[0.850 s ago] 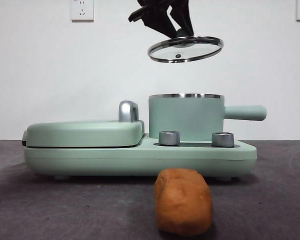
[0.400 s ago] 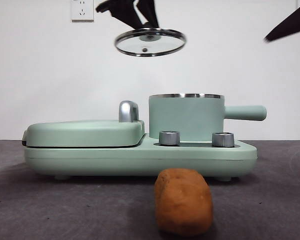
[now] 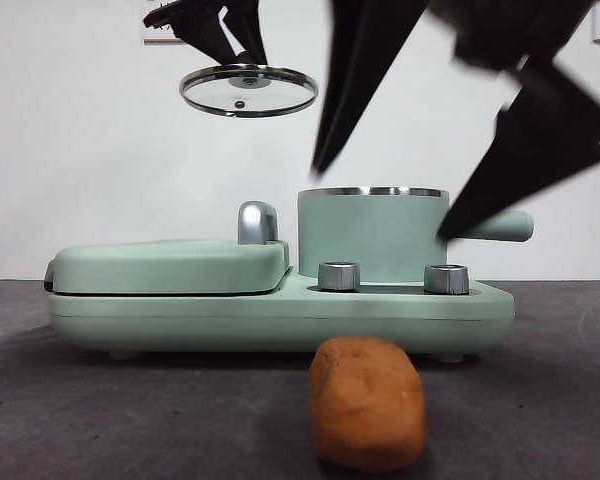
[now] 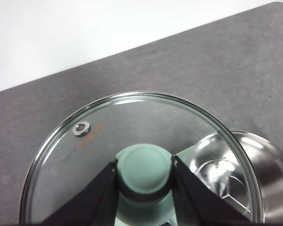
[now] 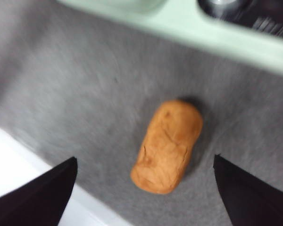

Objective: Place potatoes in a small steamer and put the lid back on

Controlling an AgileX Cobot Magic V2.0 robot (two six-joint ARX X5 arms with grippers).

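My left gripper [image 3: 227,40] is shut on the mint-green knob [image 4: 145,169] of the glass lid [image 3: 248,90], holding it high in the air above the griddle, left of the steamer. The small steamer [image 3: 372,232] stands uncovered on the appliance base, its steel inside [image 4: 245,169] showing through and beside the lid [image 4: 85,160]. The orange-brown potato [image 3: 366,400] lies on the grey table in front of the base. My right gripper [image 3: 380,200] hangs wide open, big and blurred, above the potato [image 5: 167,146], which lies between its spread jaws.
The flat mint-green griddle [image 3: 170,265] with a chrome handle [image 3: 257,221] sits left of the steamer on the shared base [image 3: 280,315]. Two steel dials [image 3: 339,276] face forward. The steamer's side handle [image 3: 500,226] points right. The table's near edge [image 5: 19,155] shows white.
The left gripper carried the lid further left, away from over the steamer. The right arm swept in from the upper right and down, now spread above the potato.
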